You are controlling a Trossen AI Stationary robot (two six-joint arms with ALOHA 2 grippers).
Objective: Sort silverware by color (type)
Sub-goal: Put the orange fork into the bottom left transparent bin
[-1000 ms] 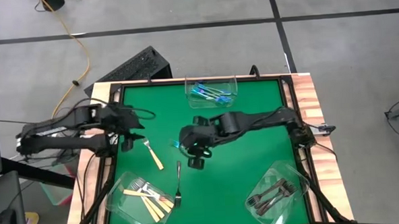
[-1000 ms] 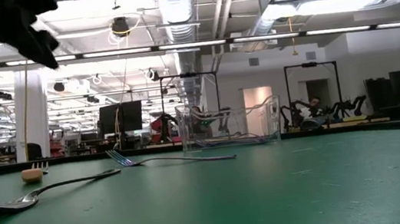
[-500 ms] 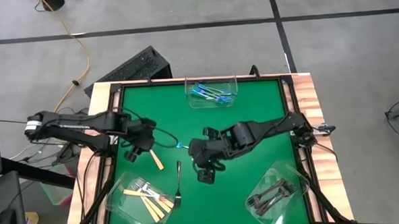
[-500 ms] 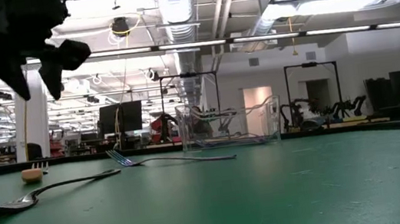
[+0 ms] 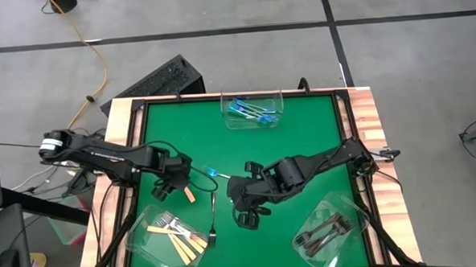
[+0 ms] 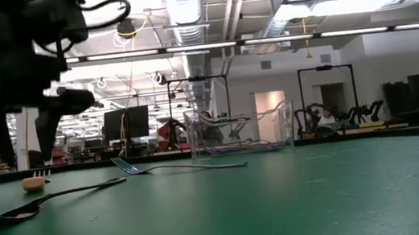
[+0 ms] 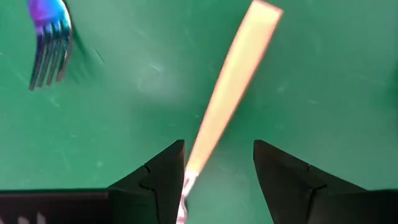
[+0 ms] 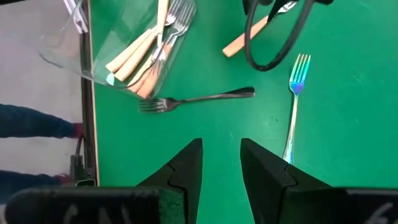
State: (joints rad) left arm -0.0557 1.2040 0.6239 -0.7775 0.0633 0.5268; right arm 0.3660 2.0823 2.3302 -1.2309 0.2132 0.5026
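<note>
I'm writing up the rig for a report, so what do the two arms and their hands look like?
Both arms are dark, nearly black, built of jointed segments. The left arm has a pale band near its base and a loose black cable looping beside its hand. The right hand ends in two wedge-shaped black fingers.

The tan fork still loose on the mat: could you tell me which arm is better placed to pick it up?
Left. The left tool is open with the tan fork running between its fingers. The right tool is also open but sits nearer the grey fork and blue fork.
</note>
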